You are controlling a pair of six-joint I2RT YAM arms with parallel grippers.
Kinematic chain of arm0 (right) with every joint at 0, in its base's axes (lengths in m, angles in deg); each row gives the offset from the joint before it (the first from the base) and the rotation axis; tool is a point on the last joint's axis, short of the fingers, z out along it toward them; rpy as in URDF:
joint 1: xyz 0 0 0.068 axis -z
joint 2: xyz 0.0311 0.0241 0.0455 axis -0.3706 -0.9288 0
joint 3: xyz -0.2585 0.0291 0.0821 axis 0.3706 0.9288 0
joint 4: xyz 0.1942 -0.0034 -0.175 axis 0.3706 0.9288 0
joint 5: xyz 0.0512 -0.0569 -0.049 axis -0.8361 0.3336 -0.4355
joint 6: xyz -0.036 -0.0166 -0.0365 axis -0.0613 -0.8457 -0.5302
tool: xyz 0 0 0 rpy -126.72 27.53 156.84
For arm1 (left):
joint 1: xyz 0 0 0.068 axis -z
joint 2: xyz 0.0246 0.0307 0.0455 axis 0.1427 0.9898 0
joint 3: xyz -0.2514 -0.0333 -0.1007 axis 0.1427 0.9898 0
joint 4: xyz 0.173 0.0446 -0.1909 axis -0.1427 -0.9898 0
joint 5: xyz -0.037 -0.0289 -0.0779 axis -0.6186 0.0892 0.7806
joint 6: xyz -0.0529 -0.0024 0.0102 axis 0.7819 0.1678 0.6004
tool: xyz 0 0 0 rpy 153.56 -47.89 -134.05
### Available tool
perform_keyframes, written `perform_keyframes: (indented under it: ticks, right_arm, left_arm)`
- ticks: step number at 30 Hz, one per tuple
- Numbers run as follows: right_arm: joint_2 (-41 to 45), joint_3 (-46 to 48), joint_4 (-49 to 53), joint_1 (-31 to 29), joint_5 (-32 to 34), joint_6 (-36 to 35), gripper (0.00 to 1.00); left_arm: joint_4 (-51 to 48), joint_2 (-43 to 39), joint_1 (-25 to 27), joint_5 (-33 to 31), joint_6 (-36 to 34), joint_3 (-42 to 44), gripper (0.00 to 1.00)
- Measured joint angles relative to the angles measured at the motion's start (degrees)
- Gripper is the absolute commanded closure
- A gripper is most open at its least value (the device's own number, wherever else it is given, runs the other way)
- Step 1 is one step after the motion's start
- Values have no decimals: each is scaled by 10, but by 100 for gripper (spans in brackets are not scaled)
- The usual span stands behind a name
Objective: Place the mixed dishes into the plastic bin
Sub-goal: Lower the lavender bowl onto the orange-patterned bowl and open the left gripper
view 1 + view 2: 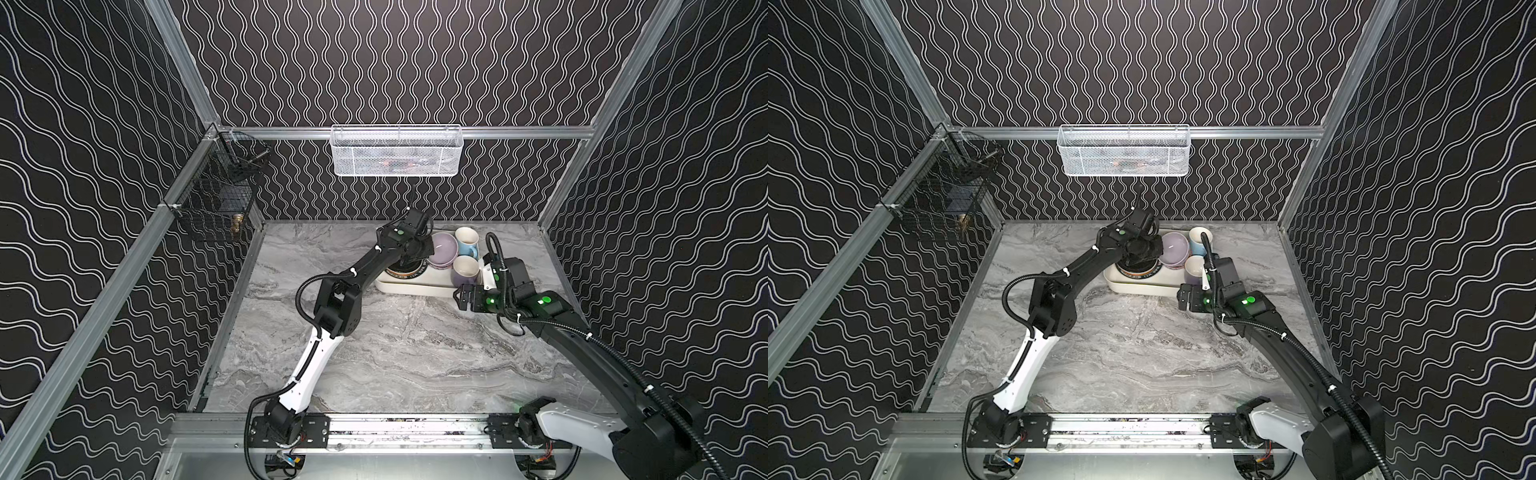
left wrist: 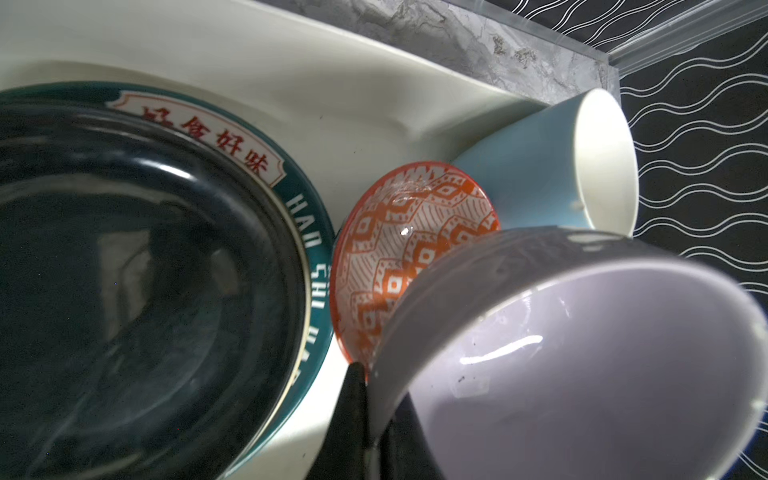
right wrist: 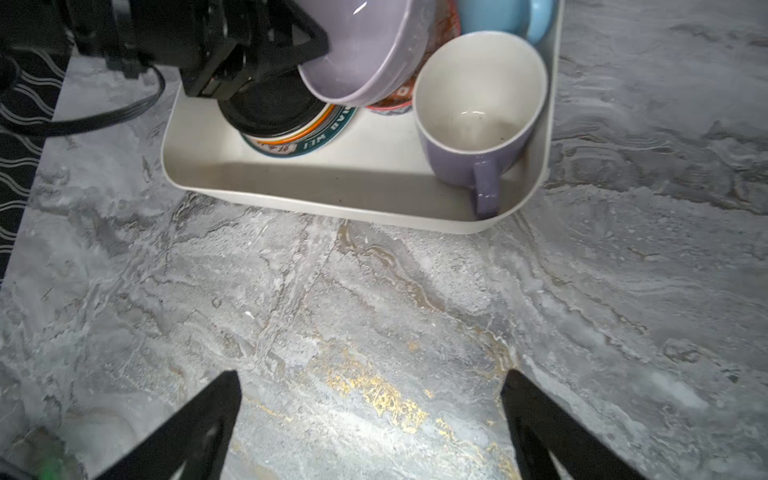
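Observation:
The cream-white plastic bin (image 1: 415,287) (image 3: 332,195) stands at the back middle of the marble table. In it lies a plate stack with a black plate (image 2: 145,270) on top of a teal lettered plate (image 2: 300,232). Beside the stack are an orange-patterned bowl (image 2: 399,249), a light-blue mug (image 1: 467,243) and a lilac mug (image 3: 473,124). My left gripper (image 2: 374,386) (image 1: 424,249) is shut on the rim of the lilac bowl (image 2: 582,353), which tilts over the orange-patterned bowl. My right gripper (image 3: 370,399) (image 1: 460,297) stands open over bare marble in front of the bin.
A white wire-mesh basket (image 1: 397,151) hangs on the back rail and a black wire basket (image 1: 216,199) hangs on the left wall. The marble tabletop (image 1: 395,353) stretches in front of the bin. Patterned walls close in three sides.

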Motion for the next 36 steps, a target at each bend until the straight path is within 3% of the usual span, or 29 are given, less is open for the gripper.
perform_keyframes:
  ticks: [6,14,29,36]
  right_arm:
    - [9,0,0,10,-7,0,1]
    - [12,3,-3,18,-12,0,1]
    - [18,9,-8,22,-18,1,1]
    - [18,9,-8,23,-18,1,1]
  left_arm:
    - [4,13,-2,2,11,-8,96]
    - [18,14,-6,7,11,-2,82]
    - [36,9,-7,14,16,31,79]
    - [51,0,-7,32,23,37,65]
